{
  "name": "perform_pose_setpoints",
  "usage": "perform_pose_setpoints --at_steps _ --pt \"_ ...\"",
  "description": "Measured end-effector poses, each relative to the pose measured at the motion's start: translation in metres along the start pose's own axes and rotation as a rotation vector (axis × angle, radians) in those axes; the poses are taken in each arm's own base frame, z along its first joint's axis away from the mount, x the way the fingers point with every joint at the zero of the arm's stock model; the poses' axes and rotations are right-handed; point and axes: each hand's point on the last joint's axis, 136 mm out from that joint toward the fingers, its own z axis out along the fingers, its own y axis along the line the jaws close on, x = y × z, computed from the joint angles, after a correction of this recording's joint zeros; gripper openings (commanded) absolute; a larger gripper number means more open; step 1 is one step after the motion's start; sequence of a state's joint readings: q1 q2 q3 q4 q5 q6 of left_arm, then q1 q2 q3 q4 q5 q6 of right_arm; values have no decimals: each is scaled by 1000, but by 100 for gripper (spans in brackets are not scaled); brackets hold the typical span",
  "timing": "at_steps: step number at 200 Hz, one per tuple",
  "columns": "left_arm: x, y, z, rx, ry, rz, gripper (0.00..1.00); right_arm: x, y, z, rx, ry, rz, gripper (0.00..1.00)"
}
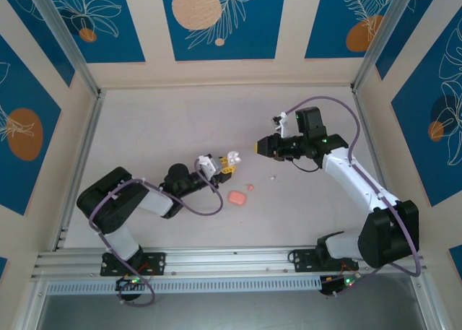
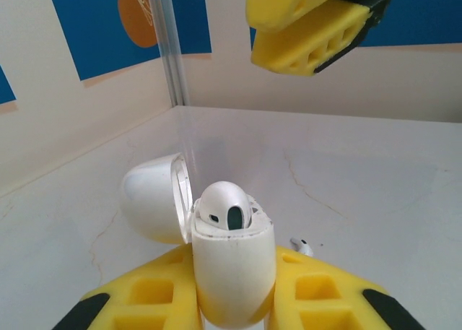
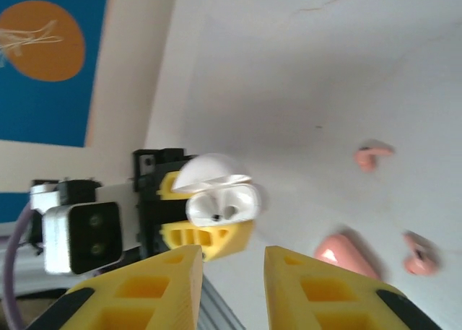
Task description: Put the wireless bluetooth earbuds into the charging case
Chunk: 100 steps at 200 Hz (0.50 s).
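One arm [image 1: 133,200], left, low; pincer [image 1: 228,164] clasps white case [image 2: 234,268].

Overhead looking down, wrist views close, sharing white case [image 2: 232,268]

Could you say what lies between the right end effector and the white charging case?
Top view shows bare table between right end effector and white charging case.

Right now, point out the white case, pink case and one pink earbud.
white case [image 2: 234,272]: left wrist view, body front.
pink case [image 3: 345,256]: right wrist view, glossy top.
pink earbud [image 3: 369,157]: right wrist view, middle.
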<state>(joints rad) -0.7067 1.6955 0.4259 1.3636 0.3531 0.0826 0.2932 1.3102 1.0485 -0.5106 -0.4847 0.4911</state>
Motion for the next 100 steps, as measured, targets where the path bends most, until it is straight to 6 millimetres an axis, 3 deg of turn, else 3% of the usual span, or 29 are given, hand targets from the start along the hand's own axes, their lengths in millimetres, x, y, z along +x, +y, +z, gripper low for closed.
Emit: perform_pose_setpoints --at_steps 58,100 --pt "9 -2 -6 -5 24 -5 20 29 -77 -8 342 128 180 37" --pt "12 -2 -8 -11 32 -5 20 54 -128 5 492 278 322 41"
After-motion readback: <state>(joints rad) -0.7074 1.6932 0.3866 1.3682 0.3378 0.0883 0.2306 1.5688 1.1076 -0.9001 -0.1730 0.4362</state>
